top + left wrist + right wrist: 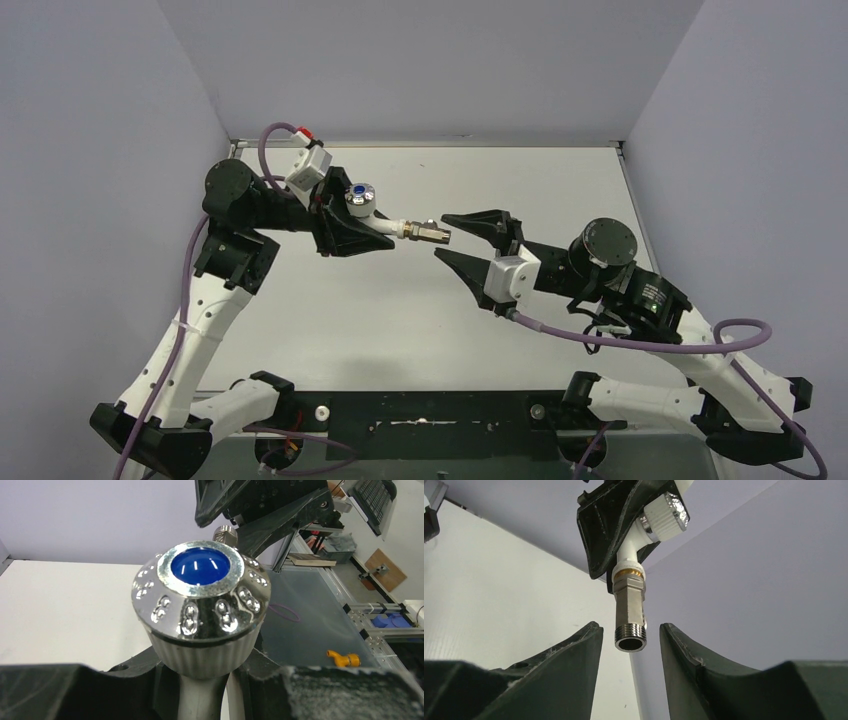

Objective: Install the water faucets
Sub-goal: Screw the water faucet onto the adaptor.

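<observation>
1. We see one white plastic tap body (386, 226) over the table just left of its middle, clenched in the left gripper (352, 222).
2. Its one round chrome knob (201, 595) is shiny and dimpled, with a ribbed white skirt and a glossy blue dome on top.
3. One grey metal threaded fitting (630, 615), hexagonal with a brass ring, sits on the tap's spout and points right.
4. The right gripper (441, 238) is released. Its two dark matte fingers flank the fitting's threaded end without touching it.

A plain white tabletop (420, 310) is enclosed by pale grey walls (430, 60) behind and at both sides. A dark strip (430, 425) is fixed along the tabletop's near edge. The left arm base (150, 435) and right arm base (745, 425) are seated at the near corners.
</observation>
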You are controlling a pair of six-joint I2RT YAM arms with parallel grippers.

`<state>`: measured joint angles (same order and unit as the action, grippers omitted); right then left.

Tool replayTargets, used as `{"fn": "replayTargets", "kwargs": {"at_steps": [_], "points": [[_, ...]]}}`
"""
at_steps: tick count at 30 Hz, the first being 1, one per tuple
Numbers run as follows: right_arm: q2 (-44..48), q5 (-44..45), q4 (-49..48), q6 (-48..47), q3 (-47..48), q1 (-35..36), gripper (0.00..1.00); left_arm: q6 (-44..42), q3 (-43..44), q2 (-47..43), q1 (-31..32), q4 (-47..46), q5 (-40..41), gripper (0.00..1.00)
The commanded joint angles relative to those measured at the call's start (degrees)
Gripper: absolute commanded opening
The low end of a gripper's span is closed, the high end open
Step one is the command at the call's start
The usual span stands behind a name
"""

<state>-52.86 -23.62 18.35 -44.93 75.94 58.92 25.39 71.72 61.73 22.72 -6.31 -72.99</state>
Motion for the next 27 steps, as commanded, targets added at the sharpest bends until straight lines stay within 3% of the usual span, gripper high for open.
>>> {"fn": "replayTargets", "kwargs": {"at_steps": [1,6,17,27], "points": [[-0.37,-0.39,0.27,-3.38,2.99,-0.02,0.45,0.99,0.79,-0.65,-0.04,-4.24,-1.06,0.00],[-0.19,-0.63,-0.70,-2.70,2.61,0.07,0.37,1.04,0.16,-0.95,-0.04,-4.73,-1.12,0.00],[0.30,-0.90,-2.79,-1.58,1.75,0.23,0.37,0.81,-0.54,-0.80,-0.04,-5.37,-1.27,0.00],[0.38,-0.27,-3.51,-0.46,0.94,0.24,0.19,0.67,-0.31,-0.52,-0.13,-5.65,-1.43,0.00]]}}
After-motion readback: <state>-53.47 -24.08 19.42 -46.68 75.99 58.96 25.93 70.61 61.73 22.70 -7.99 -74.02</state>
